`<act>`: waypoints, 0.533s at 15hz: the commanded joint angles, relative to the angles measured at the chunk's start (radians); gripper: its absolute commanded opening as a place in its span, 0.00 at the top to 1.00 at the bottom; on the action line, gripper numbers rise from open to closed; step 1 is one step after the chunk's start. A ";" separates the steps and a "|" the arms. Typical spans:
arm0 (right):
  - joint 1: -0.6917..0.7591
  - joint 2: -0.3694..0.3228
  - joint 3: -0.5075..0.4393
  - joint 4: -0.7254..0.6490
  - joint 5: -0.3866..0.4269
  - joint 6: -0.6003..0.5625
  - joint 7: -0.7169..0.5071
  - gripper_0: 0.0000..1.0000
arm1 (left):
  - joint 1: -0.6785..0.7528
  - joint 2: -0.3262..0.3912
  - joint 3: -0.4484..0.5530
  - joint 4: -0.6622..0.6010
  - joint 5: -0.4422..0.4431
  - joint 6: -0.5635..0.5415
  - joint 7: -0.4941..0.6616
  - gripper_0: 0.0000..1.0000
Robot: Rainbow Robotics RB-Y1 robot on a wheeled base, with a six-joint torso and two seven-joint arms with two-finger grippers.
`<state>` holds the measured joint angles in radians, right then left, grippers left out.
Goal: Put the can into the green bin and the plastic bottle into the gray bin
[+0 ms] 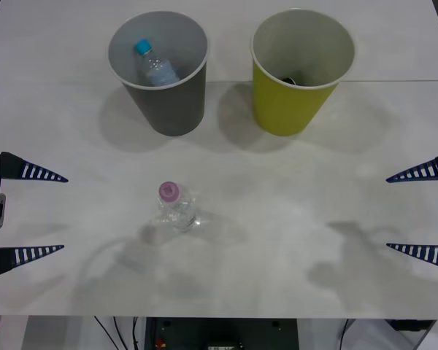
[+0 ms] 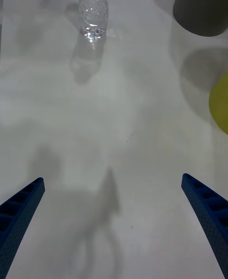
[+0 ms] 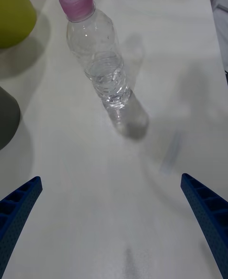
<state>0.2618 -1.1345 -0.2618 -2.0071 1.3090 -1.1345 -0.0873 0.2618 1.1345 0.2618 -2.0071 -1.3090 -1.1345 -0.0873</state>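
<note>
Both arms are raised at the tabletop [image 1: 292, 219] edges — left gripper [image 1: 29, 214] and right gripper [image 1: 422, 211] spread wide, the plastic bottle [image 1: 177, 206] upright between them, nearer the left.

— What lies ahead of the right gripper [image 2: 114, 222]?

— A white tabletop [image 2: 123, 131]. The gripper's two blue ribbed fingers [image 2: 19, 212] stand wide apart above it, with nothing between them.

— And the small clear, crinkled plastic bottle [image 2: 93, 5]?

— It stands upright on the table, well away from the fingers. Its top is cut off at the edge, so the cap cannot be seen. Its faint shadow falls on the table toward the gripper.

— The bins?

— The large dark gray tapered bin [image 2: 202, 5] shows its lower wall, standing on the table apart from the bottle. Near it, a curved piece of the yellow-green bin [image 2: 221, 103] comes in at the edge, nearer the gripper than the gray one.
</note>
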 commanded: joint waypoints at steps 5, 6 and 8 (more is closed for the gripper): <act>0.000 0.000 0.000 0.000 0.000 0.000 0.000 0.00 | -0.015 -0.001 -0.024 0.021 -0.010 -0.044 0.018 0.00; 0.000 0.000 0.000 0.000 0.000 0.000 0.000 0.00 | -0.019 -0.007 -0.026 0.025 -0.010 -0.044 0.027 0.00; 0.000 0.000 0.000 0.000 0.000 0.000 0.000 0.00 | -0.033 -0.036 -0.027 0.036 -0.009 -0.044 0.040 0.00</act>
<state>0.2618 -1.1344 -0.2618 -2.0072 1.3090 -1.1345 -0.0872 0.2334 1.1104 0.2358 -1.9766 -1.3181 -1.1779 -0.0524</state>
